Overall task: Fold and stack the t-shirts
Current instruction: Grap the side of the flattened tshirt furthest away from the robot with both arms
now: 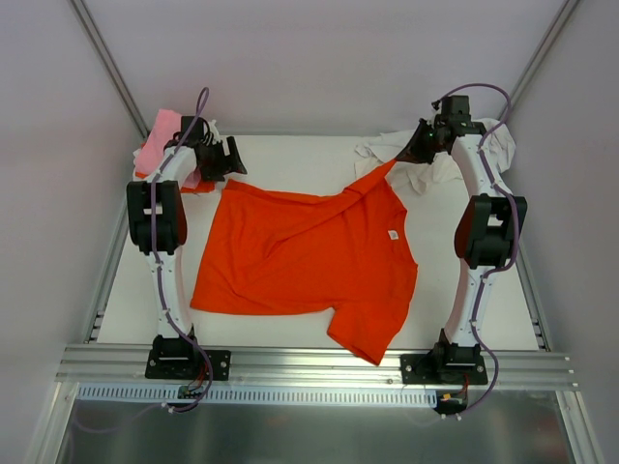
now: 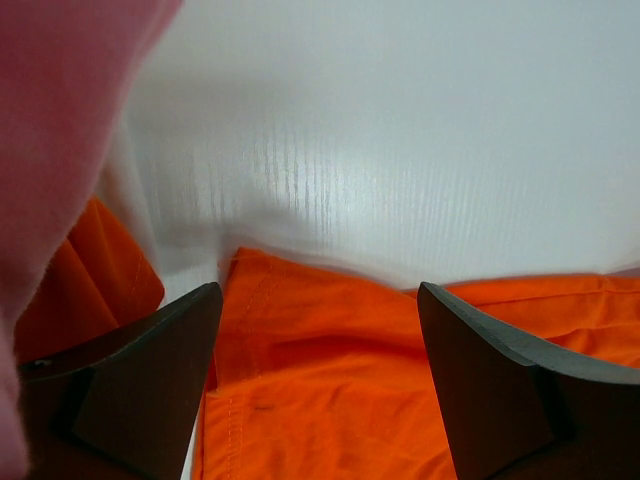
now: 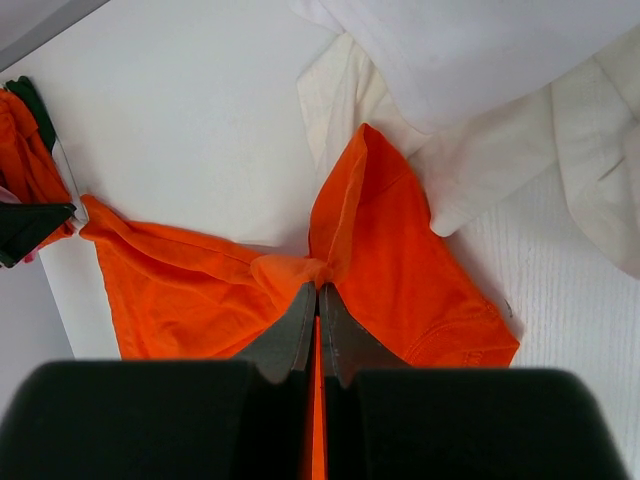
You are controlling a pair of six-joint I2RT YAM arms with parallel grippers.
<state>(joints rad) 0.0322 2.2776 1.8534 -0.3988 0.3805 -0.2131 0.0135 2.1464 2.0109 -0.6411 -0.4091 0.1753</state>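
Note:
A bright orange t-shirt (image 1: 309,256) with a small white neck label (image 1: 394,234) lies spread across the middle of the table. My right gripper (image 1: 404,155) is at its far right corner, shut on a bunched pinch of orange cloth (image 3: 300,268) and lifting it into a peak. In the right wrist view the fingertips (image 3: 319,292) meet on the fabric. My left gripper (image 1: 236,164) hovers open over the shirt's far left corner. In the left wrist view its gap (image 2: 320,345) holds only the hemmed orange edge (image 2: 330,370) lying below.
A light pink t-shirt (image 1: 160,140) is heaped at the far left, with more orange cloth (image 2: 90,270) under it. A crumpled white t-shirt (image 1: 440,164) lies at the far right beside the right arm. Grey walls close in the table's back and sides.

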